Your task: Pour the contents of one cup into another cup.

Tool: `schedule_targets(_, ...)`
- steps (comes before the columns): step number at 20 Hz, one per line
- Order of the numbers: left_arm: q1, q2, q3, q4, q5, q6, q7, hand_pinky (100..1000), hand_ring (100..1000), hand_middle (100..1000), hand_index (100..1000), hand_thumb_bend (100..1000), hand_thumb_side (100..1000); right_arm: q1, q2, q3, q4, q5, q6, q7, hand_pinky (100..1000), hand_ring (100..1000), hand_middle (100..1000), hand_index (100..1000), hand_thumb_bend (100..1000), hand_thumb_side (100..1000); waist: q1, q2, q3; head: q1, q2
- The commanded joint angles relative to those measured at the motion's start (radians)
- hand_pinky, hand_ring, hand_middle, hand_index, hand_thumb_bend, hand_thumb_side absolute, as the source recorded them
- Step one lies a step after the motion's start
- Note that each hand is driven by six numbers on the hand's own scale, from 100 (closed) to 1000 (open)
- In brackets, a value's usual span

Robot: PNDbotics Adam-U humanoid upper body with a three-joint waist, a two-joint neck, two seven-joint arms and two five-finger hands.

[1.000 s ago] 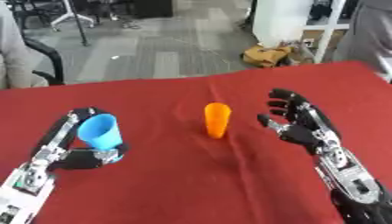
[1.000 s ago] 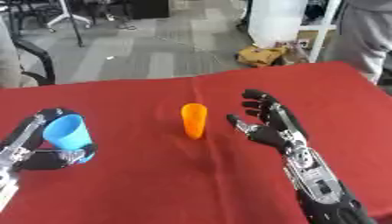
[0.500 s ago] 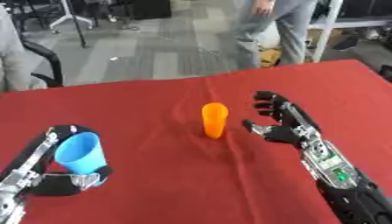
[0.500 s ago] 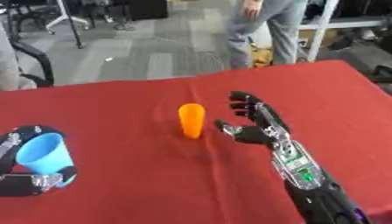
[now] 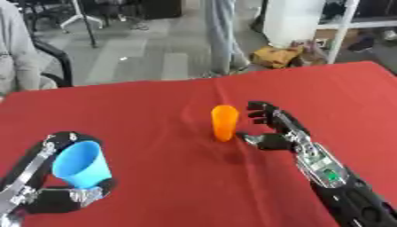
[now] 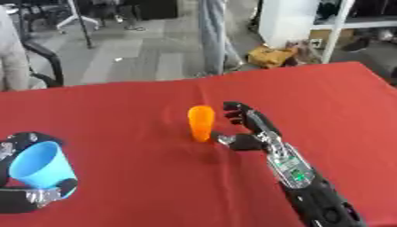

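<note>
An orange cup [image 5: 224,122] stands mouth up near the middle of the red table [image 5: 155,111]. My right hand [image 5: 271,128] is just to its right, open, fingers spread toward the cup but a small gap apart from it. At the lower left my left hand [image 5: 46,177] is shut on a blue cup [image 5: 80,164], which is held mouth up and tilted slightly, clear of the table. I can see inside the blue cup, and it looks empty.
Beyond the table's far edge lies a grey floor with a chair [image 5: 54,66] at the left, a person's legs [image 5: 221,35], a yellow bag [image 5: 281,55] and a white cabinet [image 5: 291,20].
My right hand has moved left and down, closing in on the orange cup. My left hand with the blue cup sits lower and further left; the camera also shifted.
</note>
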Motion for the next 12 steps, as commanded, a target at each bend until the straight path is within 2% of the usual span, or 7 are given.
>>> schedule_targets(1,-0.009,0.001,-0.004,-0.033,0.011,0.0,-0.012,498,418,467,687,527,100,-0.035,-0.023,-0.009,0.019,0.012,-0.009,0.005,836,836,824,896,473,100,0.001,-0.011,0.008,-0.012,-0.021)
schedule_targets(12,-0.003,-0.015,-0.019,-0.052,0.018,-0.001,-0.038,501,420,469,689,528,100,-0.079,-0.013,-0.01,0.053,0.015,-0.015,0.015,836,835,821,897,475,100,0.005,0.001,0.03,-0.022,-0.044)
